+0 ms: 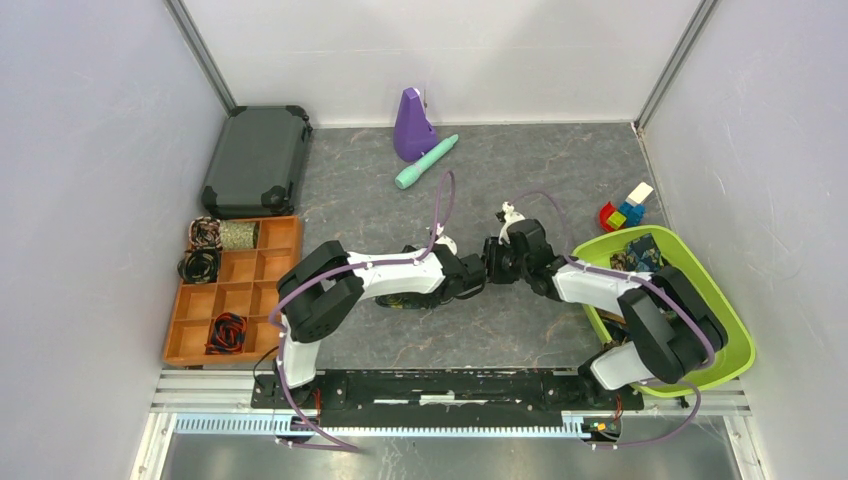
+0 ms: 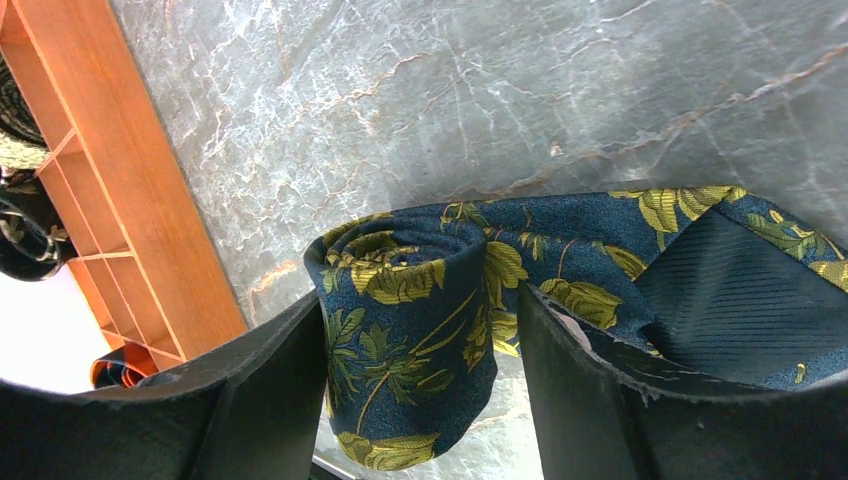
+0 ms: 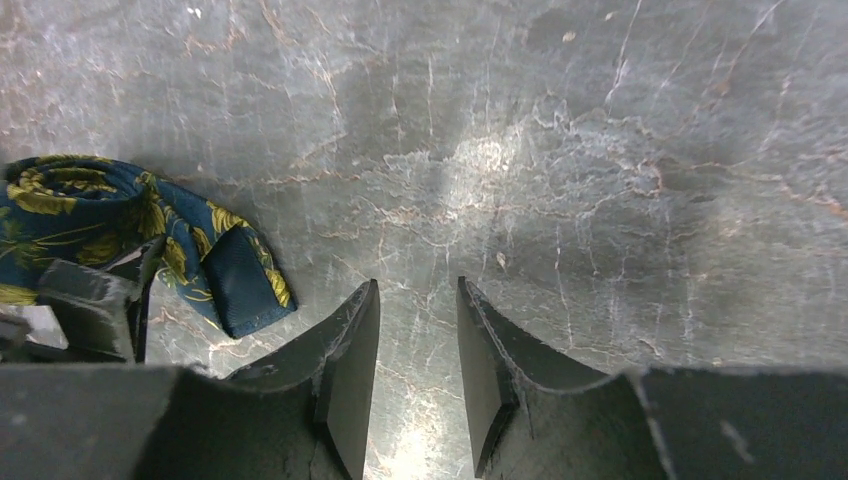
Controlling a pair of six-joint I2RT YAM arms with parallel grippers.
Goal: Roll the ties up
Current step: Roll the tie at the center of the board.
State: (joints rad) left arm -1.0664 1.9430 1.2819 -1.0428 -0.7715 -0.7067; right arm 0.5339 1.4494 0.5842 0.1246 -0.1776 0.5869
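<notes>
From above, both my arms reach in over the middle of the grey bench (image 1: pixel 540 170). My left pincer (image 1: pixel 476 274) and right pincer (image 1: pixel 497 262) sit nose to nose, just beside each other. On my left stands an orange tray (image 1: pixel 282 240) with compartments. It holds four coiled ties (image 1: pixel 205 233), three toward its far end and one toward its near end. On my right a green basket (image 1: pixel 725 320) holds loose ties (image 1: pixel 640 252) at its far end.

Through my left wrist camera, the navy tie (image 2: pixel 400 340) with the yellow-green leaf print lies on the bench. One end is wound into a fat roll and its flat tail runs off to the right, with the dark lining showing. The roll stands between my left fingers (image 2: pixel 270 400), which are spread wide. One finger lies against the roll's side, and a sliver of bench shows between the roll and the other finger. I cannot tell whether I am pressing on it or only bracketing it. The tray's edge runs along the left of this view.

Through my right wrist camera, my right pincer is partly open with bare bench between its fingers, holding nothing. The navy tie lies off to the left, apart from those fingers, with one dark finger of my left pincer against it.
</notes>
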